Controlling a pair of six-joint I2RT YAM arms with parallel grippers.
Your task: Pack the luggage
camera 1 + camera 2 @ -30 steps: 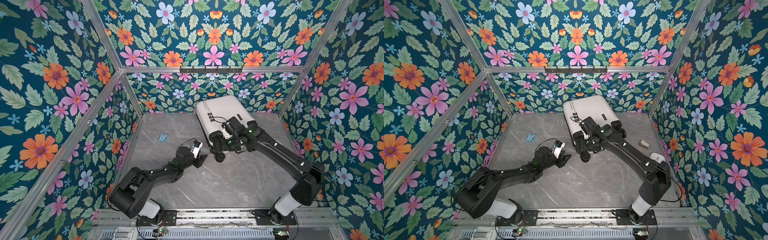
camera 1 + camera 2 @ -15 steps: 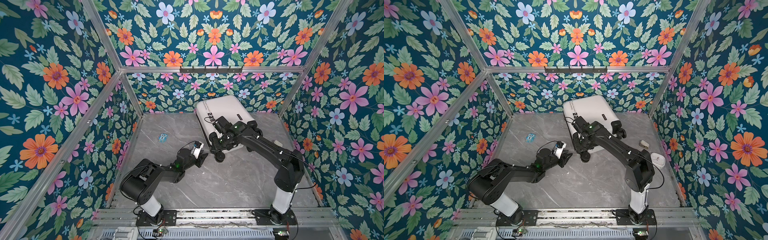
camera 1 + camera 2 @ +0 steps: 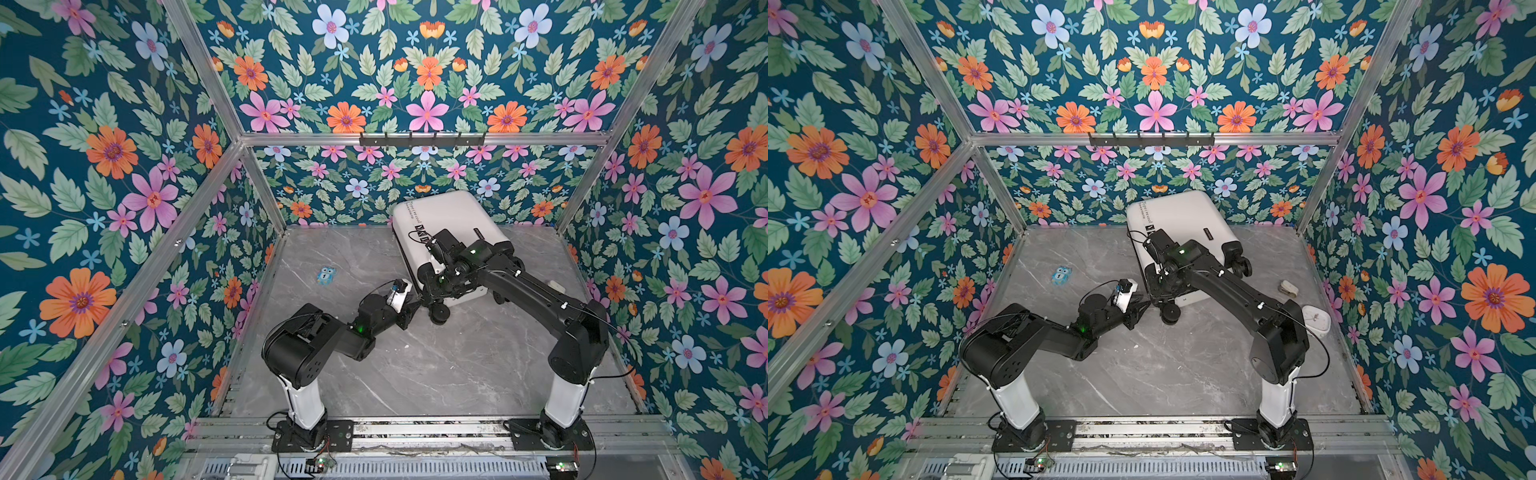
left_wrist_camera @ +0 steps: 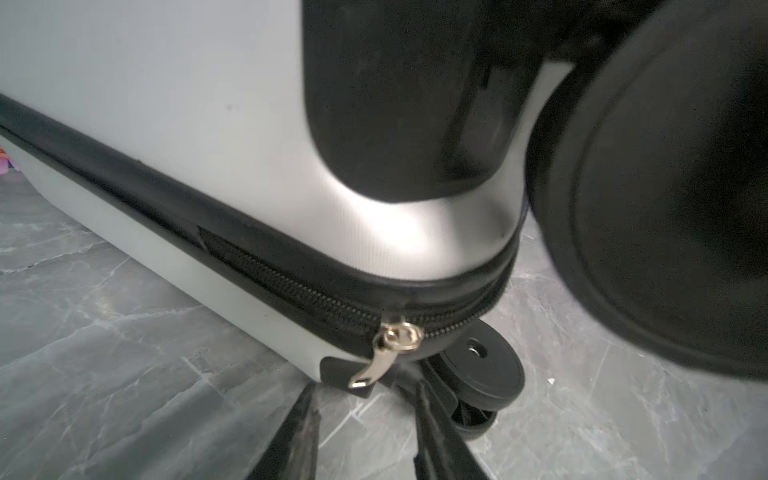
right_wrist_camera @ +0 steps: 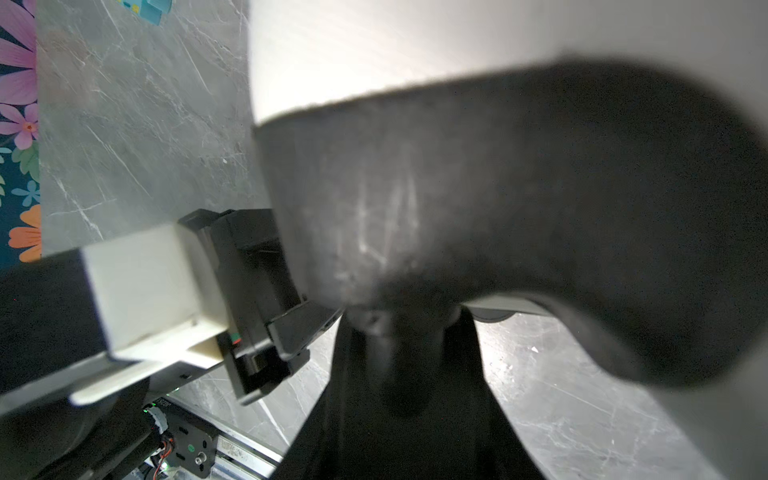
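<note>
We see the luggage [image 3: 449, 216] flat, wheels [image 3: 439, 316] near, long axis far-to-near; left gripper [image 4: 363, 392] slightly parted, empty; right gripper [image 5: 405, 345] we cannot tell.

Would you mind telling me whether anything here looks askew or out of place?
Only the small white hard-shell suitcase: it lies flat and closed, turned at an angle to the edges of the grey marble tabletop, toward its far side. Nothing looks spilled or damaged.

Bright, even light, soft shadows; sheen on the luggage [image 4: 395, 237]; wrist views blurred close up.
</note>
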